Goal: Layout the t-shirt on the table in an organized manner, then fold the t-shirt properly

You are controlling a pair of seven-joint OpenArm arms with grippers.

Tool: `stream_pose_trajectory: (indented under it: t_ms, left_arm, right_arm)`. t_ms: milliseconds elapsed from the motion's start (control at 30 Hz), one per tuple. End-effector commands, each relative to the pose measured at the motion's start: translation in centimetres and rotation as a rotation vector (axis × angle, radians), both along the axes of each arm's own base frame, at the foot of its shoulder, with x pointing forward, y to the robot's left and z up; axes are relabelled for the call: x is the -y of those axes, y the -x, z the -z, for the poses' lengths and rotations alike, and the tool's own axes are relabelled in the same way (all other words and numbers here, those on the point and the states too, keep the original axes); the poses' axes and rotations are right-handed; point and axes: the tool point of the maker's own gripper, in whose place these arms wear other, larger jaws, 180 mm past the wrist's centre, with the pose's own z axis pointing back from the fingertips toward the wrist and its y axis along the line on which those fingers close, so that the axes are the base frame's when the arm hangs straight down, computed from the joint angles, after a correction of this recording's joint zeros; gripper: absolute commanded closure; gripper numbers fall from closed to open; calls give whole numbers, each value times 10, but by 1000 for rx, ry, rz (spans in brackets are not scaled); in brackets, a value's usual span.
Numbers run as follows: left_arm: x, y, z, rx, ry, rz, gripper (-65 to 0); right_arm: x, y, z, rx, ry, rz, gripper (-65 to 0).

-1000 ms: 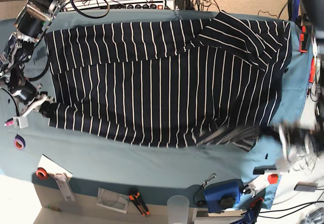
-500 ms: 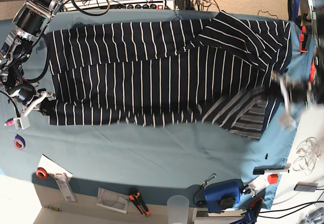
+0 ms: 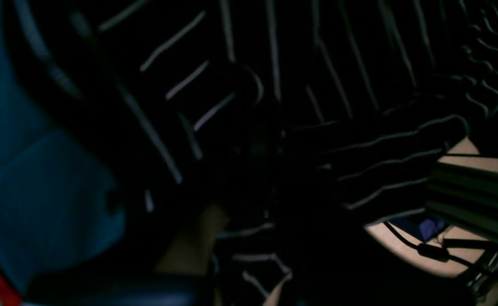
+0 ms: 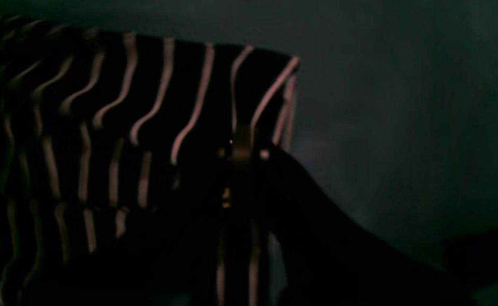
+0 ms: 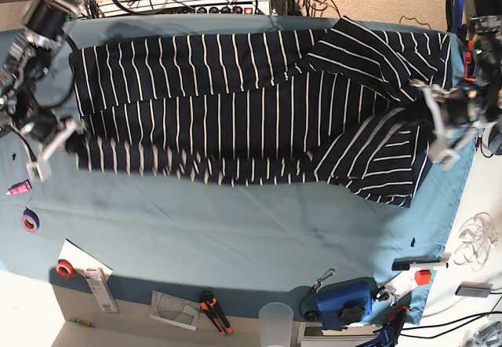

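Base view: t-shirt [image 5: 259, 104] between both end effectors [image 5: 443, 131], [image 5: 55, 139].

Two arms, built of black and silver-grey metal segments. Right arm [image 5: 35, 64]: round black joint housings ringed in bright metal, black cables looping alongside, pale white fingers [image 5: 39, 162] at the tip. Left arm [image 5: 474, 100]: dark body, red-orange marks along the upper part, white, angular fingers [image 5: 435, 119] with light frame pieces. From the wrist cameras, mostly darkness: only a dim dark silhouette of the right gripper [image 4: 242, 170] with small brassy glints, and nothing clear of the left one.
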Motion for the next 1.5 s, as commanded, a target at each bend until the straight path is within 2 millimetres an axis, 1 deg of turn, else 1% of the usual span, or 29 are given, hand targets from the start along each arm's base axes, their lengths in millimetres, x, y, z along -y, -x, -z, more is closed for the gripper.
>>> stream_pose_trajectory:
  t_ms: [0, 100, 233, 433, 533, 633, 700, 867, 1000, 1100, 1267, 1367, 1467]
  left_arm:
    - [-7, -3, -11, 28, 1, -15, 0]
    - [-4, 9, -12, 13, 44, -11, 0]
    - [15, 25, -17, 31, 51, 52, 0]
    - [56, 29, -37, 149, 110, 119, 0]
    - [66, 29, -38, 160, 145, 111, 0]
    - [68, 35, -32, 140, 146, 102, 0]
    - [67, 44, -26, 109, 143, 100, 0]
    - [64, 70, -7, 14, 130, 80, 0]
    - [64, 88, 2, -38, 132, 78, 0]
    - [64, 93, 4, -53, 132, 77, 0]
    - [65, 94, 5, -58, 133, 77, 0]
    - [65, 93, 4, -56, 133, 77, 0]
    - [65, 94, 5, -57, 132, 77, 0]
  right_arm:
    - [11, -9, -23, 62, 33, -1, 0]
    - [18, -9, -28, 65, 55, 1, 0]
    - [22, -12, -34, 90, 63, 2, 0]
    - [21, -11, -33, 86, 61, 2, 0]
    - [24, -9, -31, 71, 77, 6, 0]
    - [31, -6, -27, 45, 117, 17, 0]
    - [34, -5, -26, 34, 136, 22, 0]
    - [34, -5, -26, 36, 136, 22, 0]
    - [34, -3, -23, 28, 135, 21, 0]
    - [33, 2, -18, 12, 132, 19, 0]
    - [33, 14, -7, -21, 132, 17, 0]
    - [32, 13, -8, -12, 127, 16, 0]
    - [31, 6, -14, 39, 118, 16, 0]
